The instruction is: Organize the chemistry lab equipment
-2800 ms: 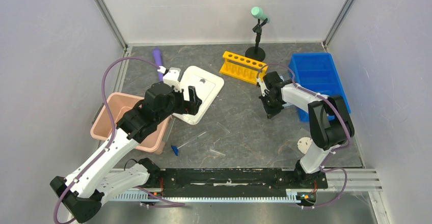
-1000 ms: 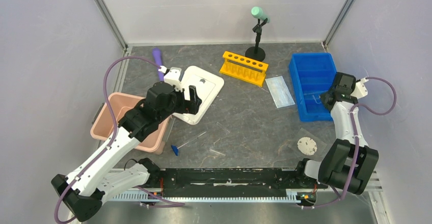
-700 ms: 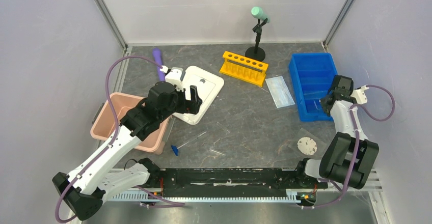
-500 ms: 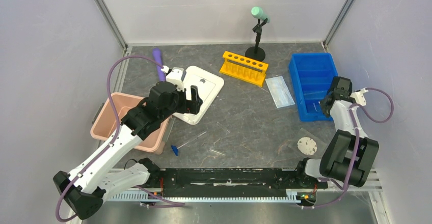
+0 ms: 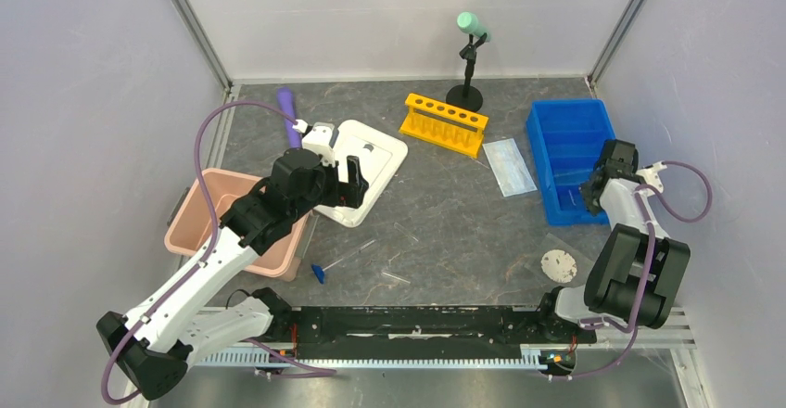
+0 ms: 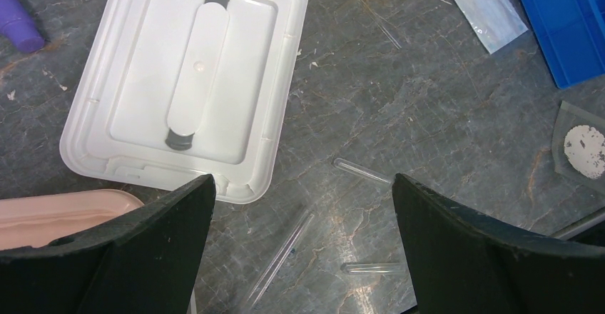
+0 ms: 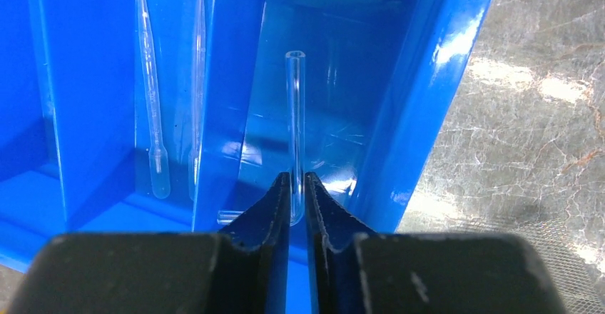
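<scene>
My right gripper (image 7: 297, 185) is shut on a thin clear tube (image 7: 295, 114) and holds it over the near compartment of the blue bin (image 7: 442, 78). In the top view this gripper (image 5: 593, 195) is at the bin's near end. Two clear pipettes (image 7: 146, 100) lie in the adjoining compartment. My left gripper (image 6: 303, 185) is open and empty above the table. Below it lie two short clear tubes (image 6: 362, 172) (image 6: 371, 267) and a long thin tube (image 6: 282, 257). A blue-capped tube (image 5: 318, 272), the pale blue mask (image 5: 509, 166) and the dish with white disc (image 5: 558, 265) lie on the table.
A white lid (image 5: 366, 169) lies under my left arm, with a pink tub (image 5: 199, 213) to its left. A yellow tube rack (image 5: 445, 122), a purple cylinder (image 5: 288, 109) and a black stand with mint-green top (image 5: 468, 65) stand at the back.
My right arm has swung from beside the yellow rack to the blue bin, uncovering the mask, and has edged toward the bin's near end. My left arm has barely moved.
</scene>
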Robot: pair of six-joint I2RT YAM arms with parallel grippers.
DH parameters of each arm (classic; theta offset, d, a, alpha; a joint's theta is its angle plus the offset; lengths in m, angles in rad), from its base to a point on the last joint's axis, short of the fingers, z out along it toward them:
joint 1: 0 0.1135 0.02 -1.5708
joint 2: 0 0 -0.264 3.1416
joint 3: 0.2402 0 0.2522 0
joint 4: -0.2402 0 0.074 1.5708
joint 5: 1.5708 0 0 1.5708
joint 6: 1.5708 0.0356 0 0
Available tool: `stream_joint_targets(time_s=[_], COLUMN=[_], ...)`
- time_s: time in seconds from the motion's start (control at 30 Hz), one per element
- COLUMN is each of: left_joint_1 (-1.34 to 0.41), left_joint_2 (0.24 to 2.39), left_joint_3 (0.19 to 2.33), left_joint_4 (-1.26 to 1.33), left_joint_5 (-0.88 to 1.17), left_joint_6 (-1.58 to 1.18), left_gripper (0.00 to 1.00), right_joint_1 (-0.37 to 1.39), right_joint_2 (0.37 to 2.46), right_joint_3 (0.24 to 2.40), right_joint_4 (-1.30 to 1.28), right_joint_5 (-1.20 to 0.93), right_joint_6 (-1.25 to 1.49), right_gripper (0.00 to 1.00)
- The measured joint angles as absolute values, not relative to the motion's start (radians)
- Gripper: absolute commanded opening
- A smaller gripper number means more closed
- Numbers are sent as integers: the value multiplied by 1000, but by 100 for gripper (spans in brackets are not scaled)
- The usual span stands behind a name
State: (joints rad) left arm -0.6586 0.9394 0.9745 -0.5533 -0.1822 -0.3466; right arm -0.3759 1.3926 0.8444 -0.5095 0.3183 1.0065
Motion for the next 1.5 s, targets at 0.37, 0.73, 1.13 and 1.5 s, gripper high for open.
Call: stream_joint_targets(time_s=[0.37,0.73,1.13,1.5], left_joint_1=[-659,-659,-659,-659], left_joint_2=[927,921,902,874], left_joint_3=[974,974,974,974], left_joint_4=[-553,-554,-554,-554], left_joint_5=[-186,-189,-180,-152], left_joint_6=[-347,-347,-346,-346], left_gripper=[100,100,100,100], right_joint_1=[-378,-372,27,422], right_joint_2=[1374,1223,1152,1422], right_joint_3=[886,892,809,832], right_joint_4=[-524,-400,-115,-34], right_joint_5=[327,182,-80,10], right_joint_6=[979,726,307,128], right_gripper=[24,30,31,31])
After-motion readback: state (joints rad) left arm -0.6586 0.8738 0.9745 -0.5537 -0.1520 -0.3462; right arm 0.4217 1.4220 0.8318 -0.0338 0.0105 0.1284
